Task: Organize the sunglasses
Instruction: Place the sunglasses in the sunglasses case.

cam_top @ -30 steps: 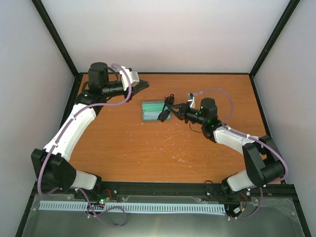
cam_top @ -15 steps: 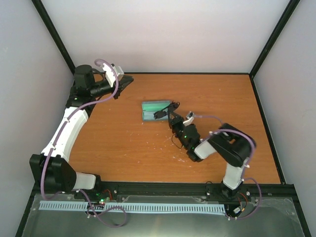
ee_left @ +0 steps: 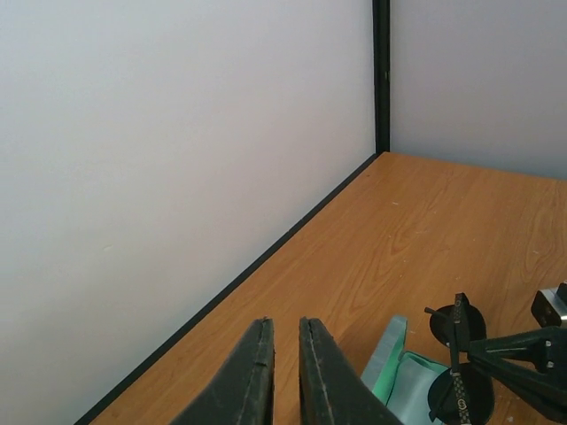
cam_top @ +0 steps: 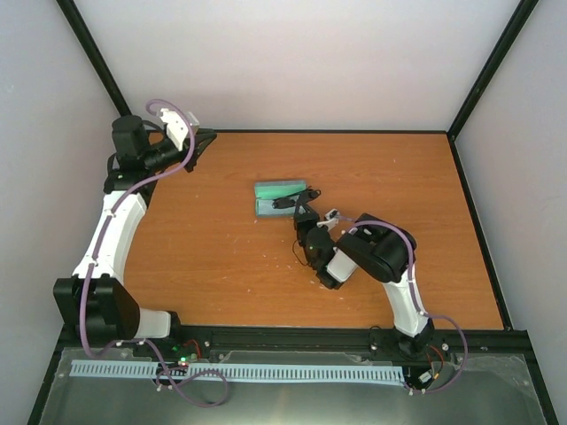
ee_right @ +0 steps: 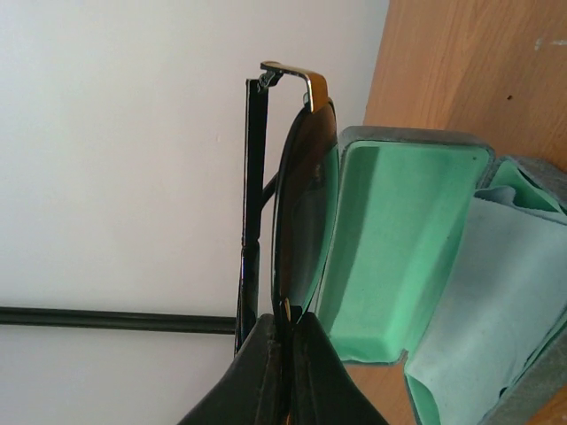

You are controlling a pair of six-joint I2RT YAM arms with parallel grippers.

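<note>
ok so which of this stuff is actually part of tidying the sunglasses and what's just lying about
In the job:
- sunglasses, clamped in the right tool
- open case with green lining, just beneath them, likely where they go

Lying about:
- pale blue cloth, in the case's other half
- left tool, empty, up by the far left corner

Black sunglasses (ee_right: 301, 195) with dark rounded lenses and thin temples, held up edge-on over the open green-lined case (ee_right: 399, 239)
</note>
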